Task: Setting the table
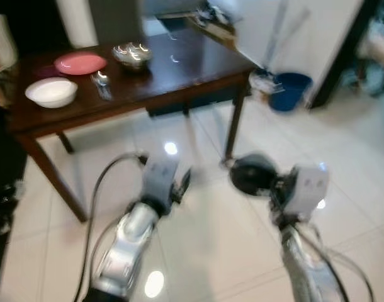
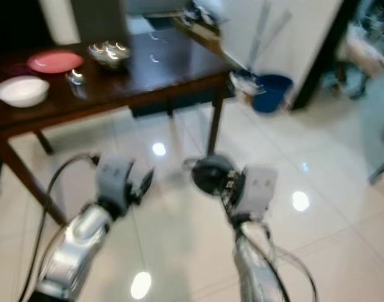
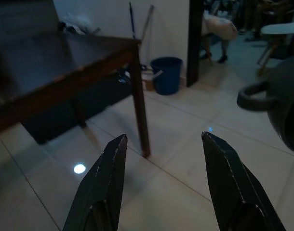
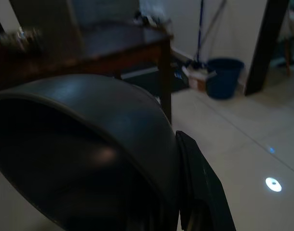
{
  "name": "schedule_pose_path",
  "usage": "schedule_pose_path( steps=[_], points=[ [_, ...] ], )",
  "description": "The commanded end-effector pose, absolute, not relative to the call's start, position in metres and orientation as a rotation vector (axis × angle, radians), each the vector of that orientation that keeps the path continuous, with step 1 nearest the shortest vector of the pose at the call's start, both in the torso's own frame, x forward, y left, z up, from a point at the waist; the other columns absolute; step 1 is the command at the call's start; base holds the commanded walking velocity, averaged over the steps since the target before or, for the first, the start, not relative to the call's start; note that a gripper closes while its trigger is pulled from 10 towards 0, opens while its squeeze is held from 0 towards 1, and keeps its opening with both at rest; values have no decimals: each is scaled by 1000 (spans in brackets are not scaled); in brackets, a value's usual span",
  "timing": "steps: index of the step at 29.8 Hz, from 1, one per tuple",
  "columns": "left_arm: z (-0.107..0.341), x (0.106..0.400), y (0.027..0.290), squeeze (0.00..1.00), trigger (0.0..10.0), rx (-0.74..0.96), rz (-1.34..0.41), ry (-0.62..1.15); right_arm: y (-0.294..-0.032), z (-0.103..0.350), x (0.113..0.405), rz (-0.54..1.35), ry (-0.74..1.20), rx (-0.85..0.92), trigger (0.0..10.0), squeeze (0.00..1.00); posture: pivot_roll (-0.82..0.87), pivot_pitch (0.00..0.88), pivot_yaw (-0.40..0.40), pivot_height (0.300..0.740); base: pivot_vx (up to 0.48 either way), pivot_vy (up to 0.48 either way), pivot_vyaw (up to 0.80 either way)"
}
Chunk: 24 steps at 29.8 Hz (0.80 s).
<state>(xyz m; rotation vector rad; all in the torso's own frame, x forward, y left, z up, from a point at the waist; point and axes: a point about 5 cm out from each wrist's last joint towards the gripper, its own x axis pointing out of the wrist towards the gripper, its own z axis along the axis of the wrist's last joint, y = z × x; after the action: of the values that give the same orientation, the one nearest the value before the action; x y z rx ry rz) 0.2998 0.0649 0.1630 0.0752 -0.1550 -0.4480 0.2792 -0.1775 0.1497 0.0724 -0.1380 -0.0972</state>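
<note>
Right gripper (image 1: 262,179): held out over the floor at lower centre-right of the head view, fingers pinching the wall of a dark mug.
Dark mug (image 1: 252,174): carried in the air by the right gripper, near the table's front right leg but apart from it; in the right wrist view its rim and curved wall (image 4: 89,139) loom large, one black finger (image 4: 200,187) pressed against its outside; in the left wrist view its handle (image 3: 255,94) juts in from the frame's right edge.
Left gripper (image 1: 179,182): held out over the floor at lower centre-left, just beside the mug yet not touching it; its two fingers (image 3: 103,187) are spread with nothing between them.
Wooden table (image 1: 192,66): dark brown, across the upper left of the head view.
Pink plate (image 1: 80,62): on the table, upper left.
White bowl (image 1: 51,92): on the table, in front of the pink plate, near the left end.
Metal bowl (image 1: 132,55): shiny, on the table to the right of the plate.
Cutlery (image 1: 101,83): glinting pieces between the white bowl and the metal bowl, too blurred to name.
Blue bucket (image 1: 289,90): on the floor at upper right, beyond the table's right end, mop handles leaning above it.
Floor (image 1: 198,245): glossy pale tiles with reflected lamp spots.
</note>
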Motion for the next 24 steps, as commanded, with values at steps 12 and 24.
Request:
schedule_pose_path(
  steps=[12,24],
  points=[
    [153,300,76,24,10000,94,-418,-117,-169,149,279,-75,-141,86,10000,0,-137,0,106,740,470,0,0],
    [153,299,76,27,10000,93,-422,-116,-169,149,278,-81,-141,84,10000,0,-138,0,110,740,472,0,0]
  ],
)
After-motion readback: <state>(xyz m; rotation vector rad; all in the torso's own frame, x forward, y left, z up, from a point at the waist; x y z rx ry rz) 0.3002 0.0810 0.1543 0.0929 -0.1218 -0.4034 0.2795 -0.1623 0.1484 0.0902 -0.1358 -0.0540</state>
